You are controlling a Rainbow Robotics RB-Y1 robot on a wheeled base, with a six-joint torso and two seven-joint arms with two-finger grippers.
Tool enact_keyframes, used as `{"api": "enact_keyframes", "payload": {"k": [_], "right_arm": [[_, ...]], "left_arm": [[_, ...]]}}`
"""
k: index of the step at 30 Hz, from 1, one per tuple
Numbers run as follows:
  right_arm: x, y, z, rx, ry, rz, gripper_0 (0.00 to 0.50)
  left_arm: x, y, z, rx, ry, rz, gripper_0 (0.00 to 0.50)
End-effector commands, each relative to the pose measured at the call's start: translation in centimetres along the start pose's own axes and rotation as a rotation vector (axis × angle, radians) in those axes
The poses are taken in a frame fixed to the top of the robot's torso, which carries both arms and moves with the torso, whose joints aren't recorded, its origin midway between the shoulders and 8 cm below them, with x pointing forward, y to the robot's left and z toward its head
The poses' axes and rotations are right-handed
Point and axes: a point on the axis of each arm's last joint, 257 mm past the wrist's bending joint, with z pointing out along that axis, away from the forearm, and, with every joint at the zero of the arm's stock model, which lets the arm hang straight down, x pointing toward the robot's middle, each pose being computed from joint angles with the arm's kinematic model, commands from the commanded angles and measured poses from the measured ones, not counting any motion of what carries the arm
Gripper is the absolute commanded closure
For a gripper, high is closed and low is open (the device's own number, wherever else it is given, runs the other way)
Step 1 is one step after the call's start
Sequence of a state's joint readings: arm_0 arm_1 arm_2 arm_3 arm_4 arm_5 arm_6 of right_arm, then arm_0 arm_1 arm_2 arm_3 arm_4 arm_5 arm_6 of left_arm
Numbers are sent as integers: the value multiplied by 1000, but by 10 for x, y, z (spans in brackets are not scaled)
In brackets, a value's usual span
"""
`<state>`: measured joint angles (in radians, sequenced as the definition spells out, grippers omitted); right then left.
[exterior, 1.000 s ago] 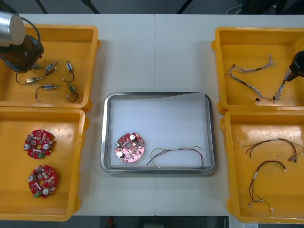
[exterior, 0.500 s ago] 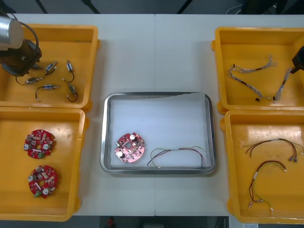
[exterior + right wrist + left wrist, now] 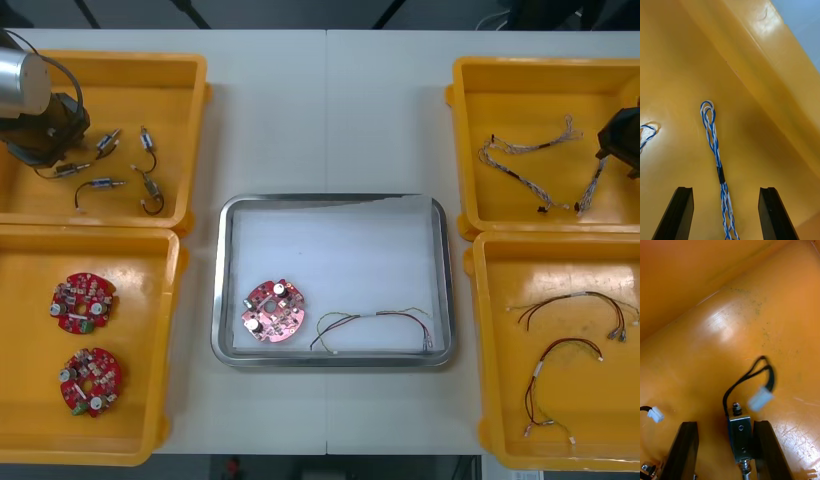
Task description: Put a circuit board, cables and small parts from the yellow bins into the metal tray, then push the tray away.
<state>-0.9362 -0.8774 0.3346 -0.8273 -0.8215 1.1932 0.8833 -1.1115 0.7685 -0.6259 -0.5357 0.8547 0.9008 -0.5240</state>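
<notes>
My left gripper hangs low over the far left yellow bin, among several small metal parts. In the left wrist view it is open, and one small metal part with a black lead lies between its fingers, close against one of them. My right gripper is over the far right bin. It is open, with a twisted blue and white cable lying between the fingers on the bin floor. The metal tray holds a red circuit board and a thin red and yellow cable.
The near left bin holds two more red circuit boards. The near right bin holds red and yellow cables. More twisted cable lies in the far right bin. Bare table lies beyond the tray.
My left arm has edged a little nearer over the small parts. My right gripper has come further in from the right edge over the twisted cables.
</notes>
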Motion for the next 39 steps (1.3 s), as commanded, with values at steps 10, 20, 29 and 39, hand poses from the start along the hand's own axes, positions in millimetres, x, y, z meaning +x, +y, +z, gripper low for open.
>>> {"api": "enact_keyframes", "payload": {"k": [10,20,29,39], "right_arm": [[-2,22,16,-18,-53,-109,0],[13,14,28,-10,-27,-120,0],[18,11,34,-11,-22,-138,451],[18,11,34,-13,-20,-168,500]], "left_arm": [[1,10,9,-6,-17,126,500],[-18,0,-23,-25,9,144,500],[-24,-18,-72,-18,71,165,500],[-4,-42,-121,9,147,238,500]]}}
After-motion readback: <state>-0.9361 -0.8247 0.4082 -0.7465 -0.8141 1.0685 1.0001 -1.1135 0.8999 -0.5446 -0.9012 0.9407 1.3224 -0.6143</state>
